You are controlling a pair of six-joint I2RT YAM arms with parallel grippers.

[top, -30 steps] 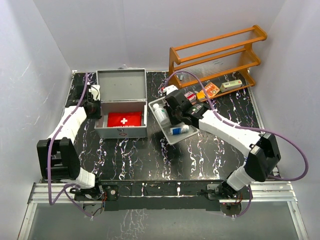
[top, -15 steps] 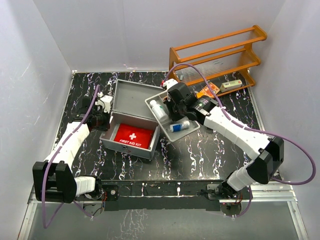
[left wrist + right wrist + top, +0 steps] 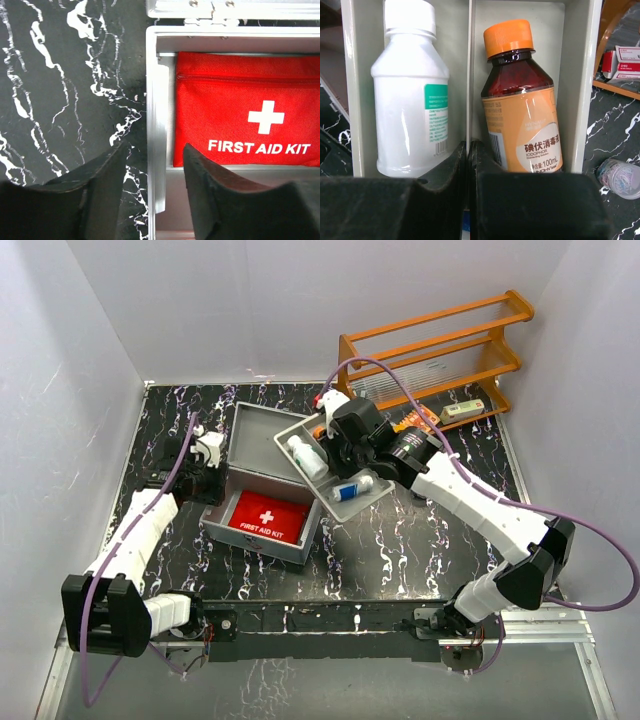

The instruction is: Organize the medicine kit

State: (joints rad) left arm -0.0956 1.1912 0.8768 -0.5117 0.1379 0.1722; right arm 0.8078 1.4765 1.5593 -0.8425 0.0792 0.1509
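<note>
Release is fresh: the left pincer (image 3: 153, 150) stands apart astride a wall of the medicine kit (image 3: 255, 538), now slewed left-centre on the desk (image 3: 420, 540), while the right pincer (image 3: 468, 147), clamped on the tray (image 3: 580, 90) divider, brings it over the lid.

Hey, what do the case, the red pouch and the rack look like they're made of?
Case: silver-grey metal, probably aluminium, with a dull brushed sheen and riveted hinges.
Pouch: red woven fabric; the weave and a zip line show.
Rack: seemingly wood with an orange-brown varnish, though painted board is possible.
</note>
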